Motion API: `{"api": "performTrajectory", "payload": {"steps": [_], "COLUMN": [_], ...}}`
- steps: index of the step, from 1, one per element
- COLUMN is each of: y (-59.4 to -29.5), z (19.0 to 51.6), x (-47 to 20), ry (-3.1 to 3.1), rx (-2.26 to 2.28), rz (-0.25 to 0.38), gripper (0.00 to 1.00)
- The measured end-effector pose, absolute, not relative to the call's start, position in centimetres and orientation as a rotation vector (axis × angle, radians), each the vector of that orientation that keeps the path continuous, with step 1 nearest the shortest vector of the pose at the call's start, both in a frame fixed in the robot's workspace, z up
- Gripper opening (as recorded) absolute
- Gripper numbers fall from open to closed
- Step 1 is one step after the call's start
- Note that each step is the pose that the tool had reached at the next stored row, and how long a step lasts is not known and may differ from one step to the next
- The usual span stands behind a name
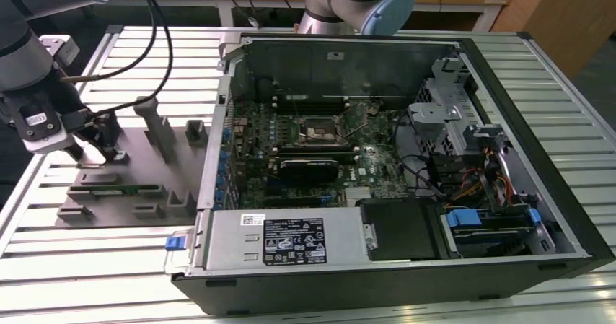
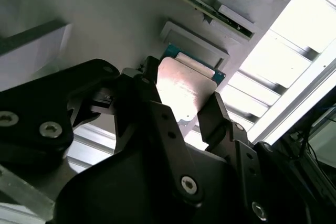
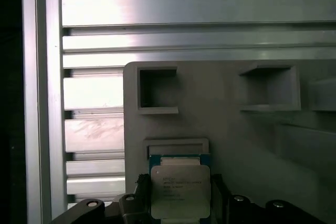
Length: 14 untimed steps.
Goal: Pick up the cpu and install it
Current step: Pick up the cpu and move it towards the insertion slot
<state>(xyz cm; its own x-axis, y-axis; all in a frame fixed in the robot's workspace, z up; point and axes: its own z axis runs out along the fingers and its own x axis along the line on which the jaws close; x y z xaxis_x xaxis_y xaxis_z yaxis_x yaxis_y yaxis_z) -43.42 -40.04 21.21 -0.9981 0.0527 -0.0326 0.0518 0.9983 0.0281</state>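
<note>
The cpu (image 3: 180,192), a flat silver square with a thin green rim, is held in my gripper just above the grey fixture plate (image 3: 226,124). My gripper (image 3: 179,182) straddles it, a black finger (image 3: 140,183) against each of two opposite edges. In the second wrist view the cpu (image 2: 185,85) sits between the two fingers (image 2: 216,114) of the gripper (image 2: 184,92). In the exterior view the gripper (image 1: 97,154) is low over the fixture plate (image 1: 125,183) at that view's left. The motherboard's open socket (image 1: 318,130) lies inside the computer case (image 1: 539,194).
Grey upright blocks (image 1: 154,125) stand on the fixture plate close to the gripper. A black finned block (image 1: 308,169) sits below the socket and a power supply (image 1: 288,239) fills the case's near side. A second arm (image 1: 361,3) stands behind the case. Slatted aluminium table (image 1: 58,266) surrounds everything.
</note>
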Motion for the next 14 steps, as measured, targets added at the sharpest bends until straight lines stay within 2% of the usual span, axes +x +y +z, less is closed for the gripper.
{"api": "performTrajectory", "payload": {"steps": [14], "y": [-40.0], "z": [23.9], "x": [-43.4], "ry": [3.107], "rx": [0.081], "rz": [0.042], "gripper": [0.55]}}
